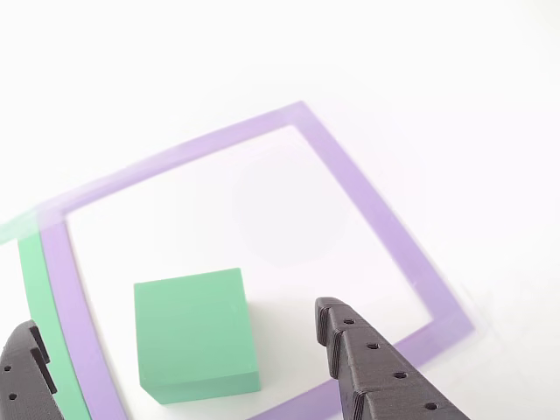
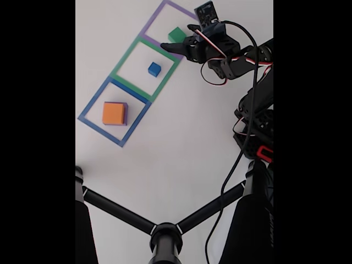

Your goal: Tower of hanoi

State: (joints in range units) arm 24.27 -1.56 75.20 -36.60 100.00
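White desk [image 1: 455, 105] carries a purple outline [image 1: 376, 210], with the green block [image 1: 194, 332] in its lower left corner in the other view. Open and empty, the pincer [image 1: 175, 350] straddles that block, fingers at lower left and lower right, apparently untouching.

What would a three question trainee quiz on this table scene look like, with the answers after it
1. True or false: the green block lies inside the purple outline.
2. Which block sits in the green outline? A orange, B blue, C green.
3. Fill in: the orange block rests on a purple slab inside the ____ outline.

Key:
1. True; the open gripper straddles it without touching.
2. B, the blue block.
3. Blue.
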